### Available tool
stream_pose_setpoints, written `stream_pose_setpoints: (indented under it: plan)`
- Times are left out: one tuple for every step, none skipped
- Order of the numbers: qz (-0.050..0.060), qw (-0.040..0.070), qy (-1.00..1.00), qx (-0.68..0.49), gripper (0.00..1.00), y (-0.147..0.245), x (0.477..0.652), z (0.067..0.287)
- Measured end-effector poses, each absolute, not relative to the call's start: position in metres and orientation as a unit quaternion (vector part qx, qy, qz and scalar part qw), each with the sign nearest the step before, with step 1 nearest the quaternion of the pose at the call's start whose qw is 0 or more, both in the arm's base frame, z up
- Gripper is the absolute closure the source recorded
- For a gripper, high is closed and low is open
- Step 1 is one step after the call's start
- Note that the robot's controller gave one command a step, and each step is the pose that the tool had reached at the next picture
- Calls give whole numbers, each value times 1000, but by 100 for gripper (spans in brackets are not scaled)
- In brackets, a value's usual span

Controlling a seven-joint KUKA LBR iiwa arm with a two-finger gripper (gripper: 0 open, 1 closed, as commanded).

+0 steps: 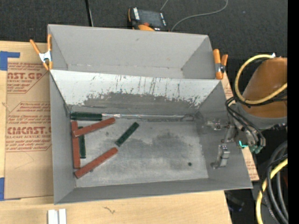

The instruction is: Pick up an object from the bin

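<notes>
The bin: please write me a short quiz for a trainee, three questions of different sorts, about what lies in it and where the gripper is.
1. True or false: the gripper hangs over the left half of the bin.
2. How many red-brown sticks lie on the bin floor? A: two. B: three. C: five.
3. Which colour is the stick that lies nearest to the gripper?

Key
1. False: it is at the bin's right side, apart from all the sticks.
2. B.
3. Dark green; it lies flat and slanted, right of the other sticks.
</notes>
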State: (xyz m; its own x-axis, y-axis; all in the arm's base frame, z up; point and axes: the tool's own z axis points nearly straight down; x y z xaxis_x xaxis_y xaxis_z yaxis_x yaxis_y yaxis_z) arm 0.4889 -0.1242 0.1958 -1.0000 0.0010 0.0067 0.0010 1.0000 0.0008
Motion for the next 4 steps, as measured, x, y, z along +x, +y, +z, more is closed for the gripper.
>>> stream_pose_setpoints:
  plan:
    - [-2,1,-1000,-1,0,-41,518,160]
    - [-2,2,-1000,13,0,55,533,65]
    - [-3,-3,-1000,21,0,134,571,88]
    - [-1,2,-987,158,0,165,503,69]
